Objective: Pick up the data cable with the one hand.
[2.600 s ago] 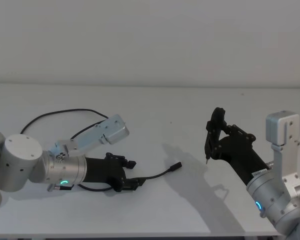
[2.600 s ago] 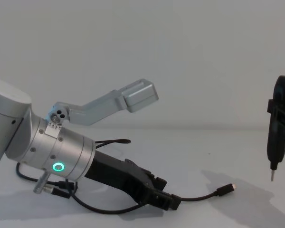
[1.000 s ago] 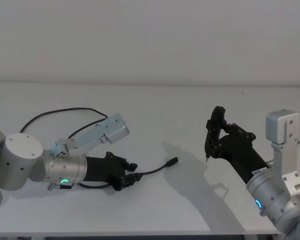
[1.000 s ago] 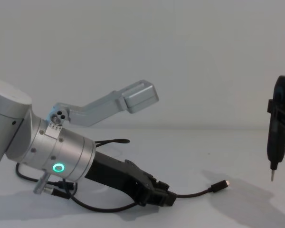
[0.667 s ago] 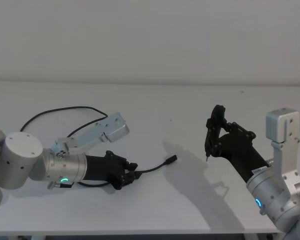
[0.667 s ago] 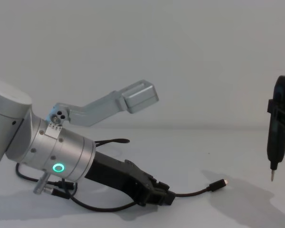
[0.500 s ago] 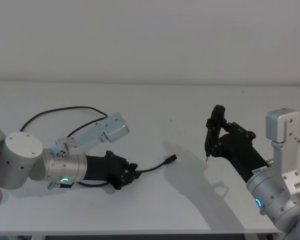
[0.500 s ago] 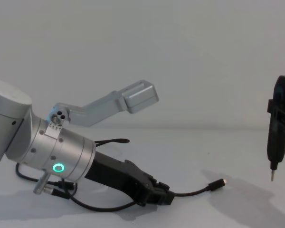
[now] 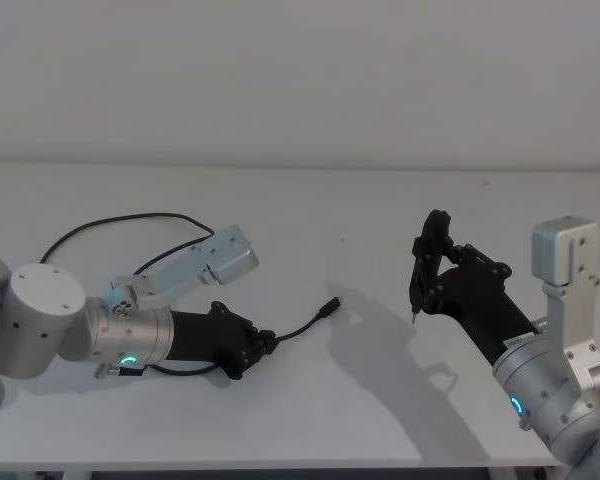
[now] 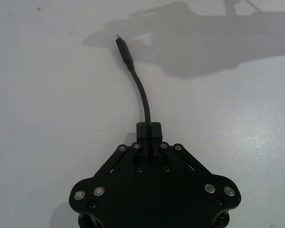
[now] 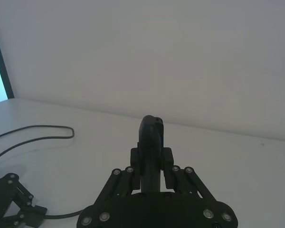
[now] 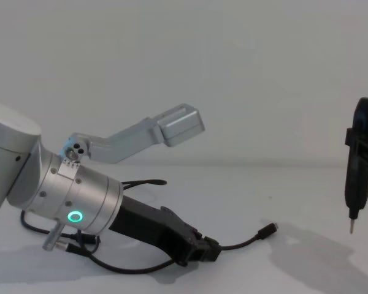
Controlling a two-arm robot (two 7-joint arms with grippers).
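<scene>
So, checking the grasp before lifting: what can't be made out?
1. Head view: data cable between its far loop and the left gripper, under the left arm.
2. Left wrist view: the cable's seat between the fingers, which cover it.
3. Right wrist view: pin tip of the dark tool, behind the right gripper.

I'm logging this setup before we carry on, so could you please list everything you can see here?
Table: one, white, spanning the workspace.
Data cable: one, black, on the table's left half, looping behind the left arm, plug pointing toward the centre.
Short lead: one, black, at the left arm's metal connector.
Slim tool: one, dark, upright with its pin tip down, above the table's right side.
Left end effector: one, black, low over the table at left, shut on the data cable near its plug end.
Right end effector: one, black, raised at right, shut on the slim tool.
</scene>
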